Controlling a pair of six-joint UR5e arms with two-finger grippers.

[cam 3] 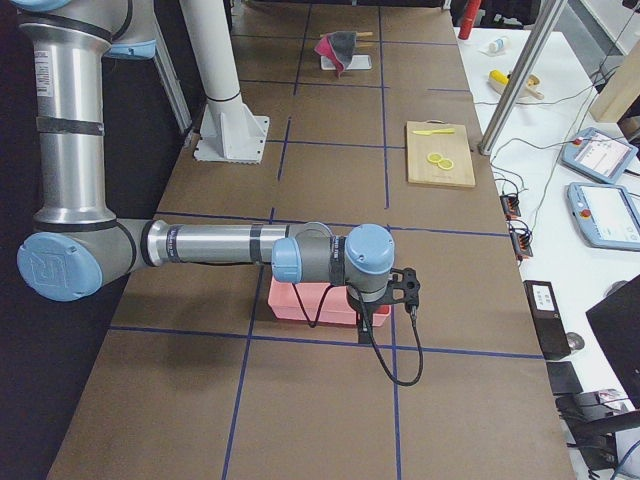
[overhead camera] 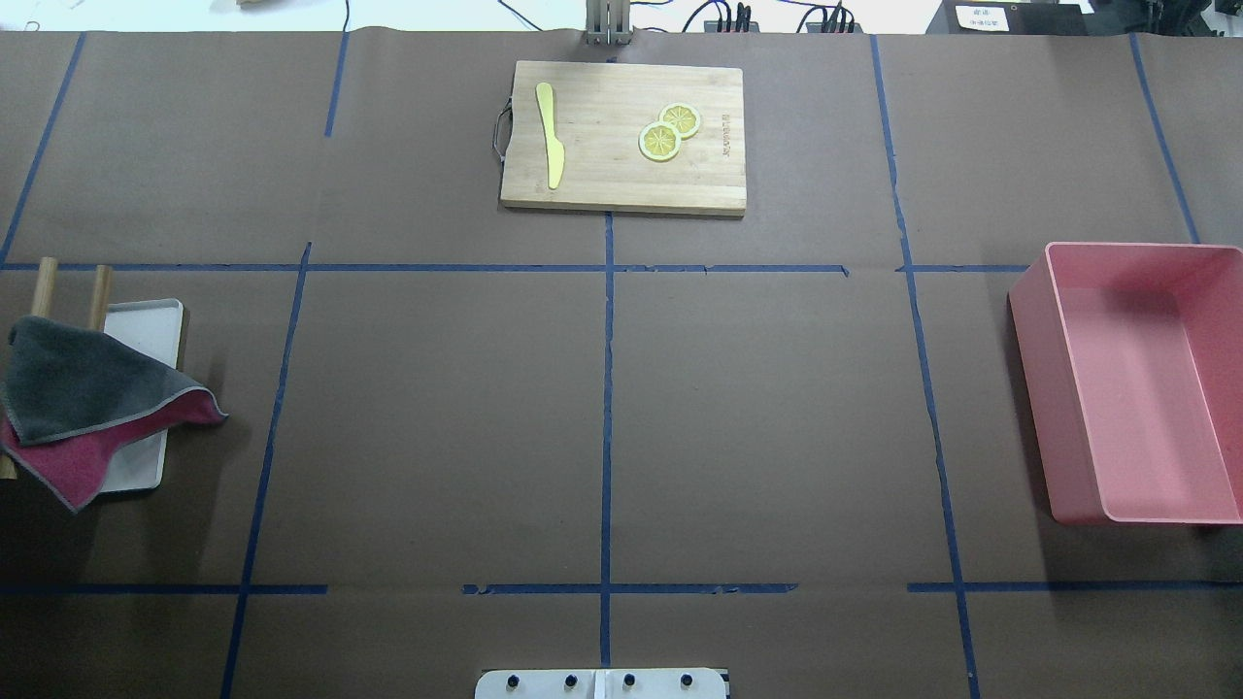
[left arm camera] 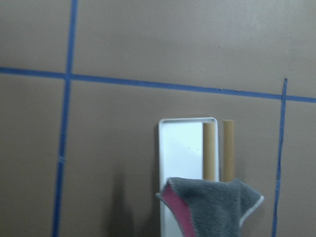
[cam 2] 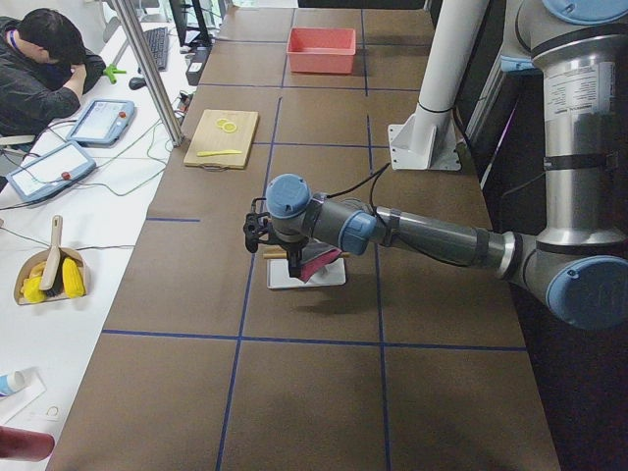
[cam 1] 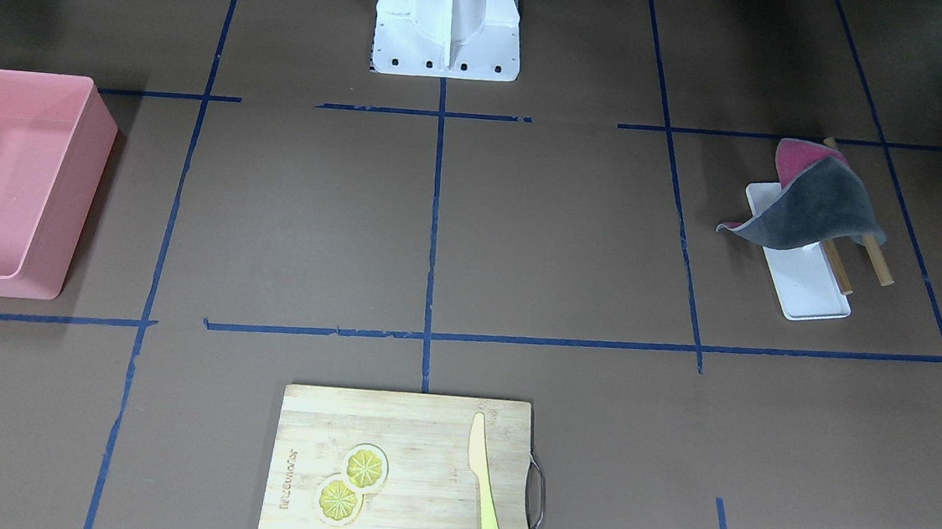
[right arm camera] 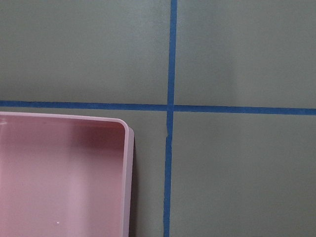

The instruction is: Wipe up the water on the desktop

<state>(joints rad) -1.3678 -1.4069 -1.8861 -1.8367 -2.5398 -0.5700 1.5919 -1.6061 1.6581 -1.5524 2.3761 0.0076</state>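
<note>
Broadly, the dark-brown counter (overhead camera: 437, 417) fills every view, a matte sheet split into rectangles by blue tape lines (overhead camera: 607, 388). At its far edge lies a bamboo cutting board (overhead camera: 602, 184) with a yellow knife (overhead camera: 552, 146) and two lemon slices (overhead camera: 660, 142). A pink bin (overhead camera: 1029, 320) stands at the robot's right end. At the left end, a grey and magenta cloth (overhead camera: 87, 388) hangs over two wooden dowels (overhead camera: 44, 282) beside a white tray (overhead camera: 146, 330). Along the counter runs a white side desk where an operator (cam 2: 39, 59) sits by two pendant screens (cam 2: 98, 120).

The left pincer (cam 2: 257, 232) hovers above the tray and cloth, and the right pincer (cam 3: 408, 287) above the bin. Both show only from the side, so I cannot tell how wide either stands. The cloth covers part of the tray and dowels. The right arm hides most of the bin in the right side view.
</note>
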